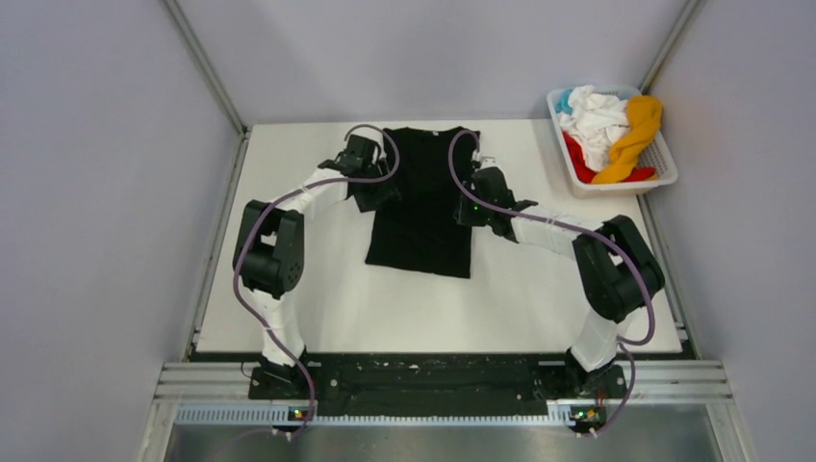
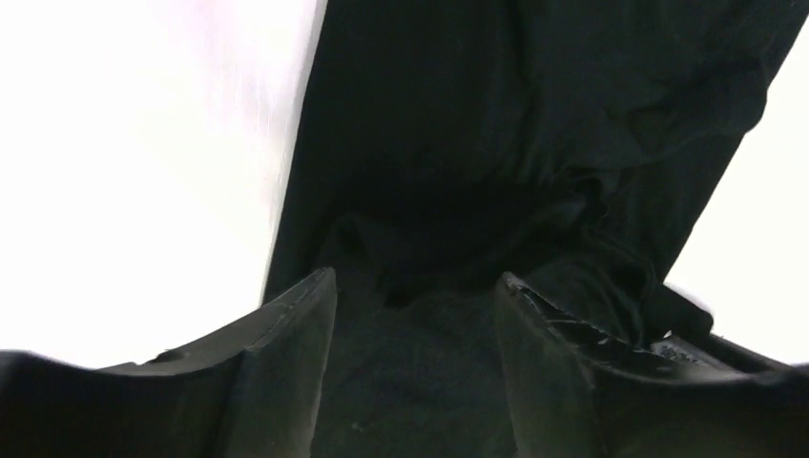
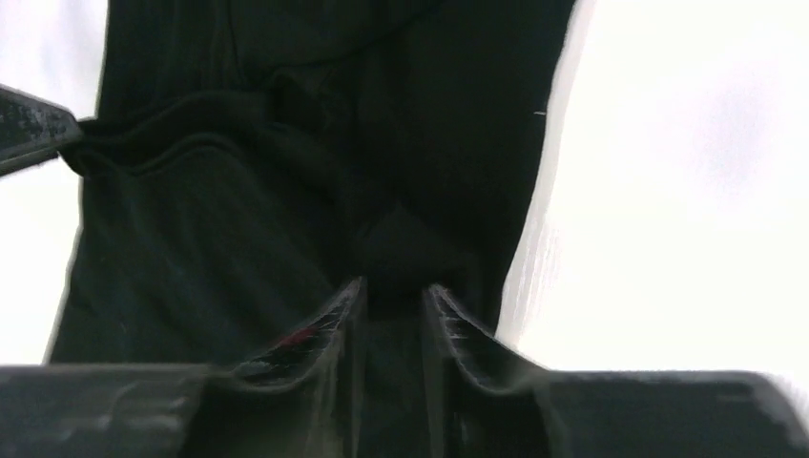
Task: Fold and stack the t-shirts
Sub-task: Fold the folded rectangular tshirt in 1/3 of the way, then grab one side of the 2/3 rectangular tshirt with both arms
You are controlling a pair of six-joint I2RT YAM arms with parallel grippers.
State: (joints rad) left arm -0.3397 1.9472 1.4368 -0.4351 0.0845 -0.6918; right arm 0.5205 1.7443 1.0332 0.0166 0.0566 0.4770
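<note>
We look down on a white table (image 1: 318,289) walled in by grey panels, with two arms reaching in from its near edge. The biggest thing on it is the black t-shirt (image 1: 423,207), lying flat at the middle of the far half. It forms a long, narrow shape, with its collar at the far edge and its hem toward the arm bases.

At the far right corner, well apart from the black shirt, stands a white slatted basket (image 1: 662,156) holding a loose heap of the other shirts. A white t-shirt (image 1: 599,120) lies crumpled on top in the middle. An orange-yellow t-shirt (image 1: 635,135) drapes down the heap's right side, a red t-shirt (image 1: 577,159) shows beneath along the near side, and a scrap of the light blue t-shirt (image 1: 566,99) peeps out at the far left corner.

The two arms flank the black shirt. The left gripper (image 2: 415,286) sits over the shirt's left edge, about level with the chest. In the left wrist view its fingers stand wide apart, unclenched, with rumpled black cloth lying in the gap and below them.

The right gripper (image 3: 393,289) sits at the shirt's right edge, opposite the left one. In the right wrist view its fingers are drawn close together but not shut, holding nothing above a small raised fold of the black cloth, creases running away from the tips. White table shows just to the right.
</note>
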